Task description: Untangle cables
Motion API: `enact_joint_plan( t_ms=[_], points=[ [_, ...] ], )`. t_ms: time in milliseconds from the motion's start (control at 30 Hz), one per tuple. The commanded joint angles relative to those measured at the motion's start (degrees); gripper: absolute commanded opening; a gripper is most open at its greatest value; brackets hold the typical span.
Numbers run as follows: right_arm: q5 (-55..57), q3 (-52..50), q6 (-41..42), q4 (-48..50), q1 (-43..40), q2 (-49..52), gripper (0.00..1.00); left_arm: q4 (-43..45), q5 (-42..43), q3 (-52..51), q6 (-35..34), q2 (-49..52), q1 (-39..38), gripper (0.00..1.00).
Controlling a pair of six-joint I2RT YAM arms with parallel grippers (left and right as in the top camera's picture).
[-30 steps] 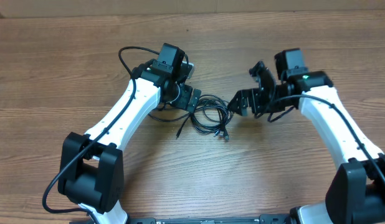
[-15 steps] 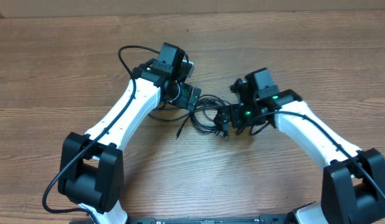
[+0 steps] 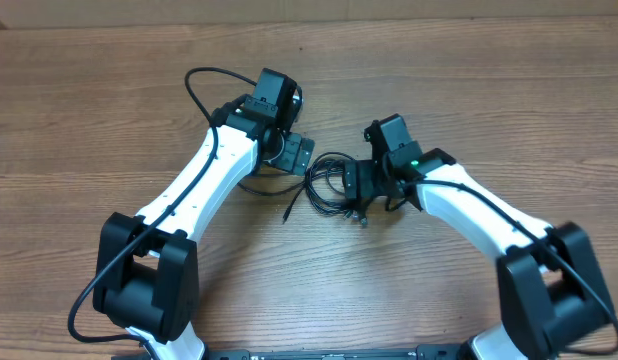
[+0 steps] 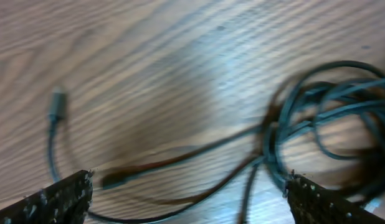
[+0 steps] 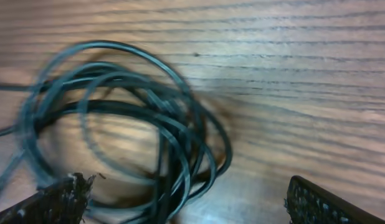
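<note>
Both spread and empty, my left pincer (image 4: 189, 202) and right pincer (image 5: 186, 205) flank the cables (image 3: 332, 183), a light, floppy coil on the surface (image 3: 109, 120), and I judge the bundled strands at its right the safest hold.

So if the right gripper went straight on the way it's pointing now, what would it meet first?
Most likely the tangled coil of thin black cables, which lies on the wooden table directly ahead of the open right gripper. Depth is unclear, so how soon it would touch is a guess.
</note>
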Motion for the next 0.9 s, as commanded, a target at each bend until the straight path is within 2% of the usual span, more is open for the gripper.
enact_joint_plan(
  t_ms=[0,133,233,433,567,867],
  points=[
    [2.6,-0.2,0.6,1.6,0.0,3.1,1.0,0.2,-7.3,1.3,-0.8,0.1,-0.3,1.0],
    [3.8,-0.2,0.7,3.3,-0.1,3.8,1.0,0.2,-7.4,1.3,-0.8,0.1,0.4,0.99],
    [5.8,-0.2,0.6,4.2,-0.3,3.8,0.93,0.2,-7.3,1.3,-0.8,0.1,1.2,1.0],
    [6.1,-0.2,0.6,4.9,-0.6,3.8,0.59,0.4,-7.3,1.3,-0.8,0.1,1.9,1.0],
    [6.0,-0.2,0.6,5.4,-0.6,3.8,0.49,1.0,-6.3,1.3,-0.8,0.1,1.9,0.99],
    [3.8,-0.2,0.6,6.9,-0.6,3.9,0.47,1.3,-6.3,1.3,-0.8,0.1,1.9,1.0]
  ],
)
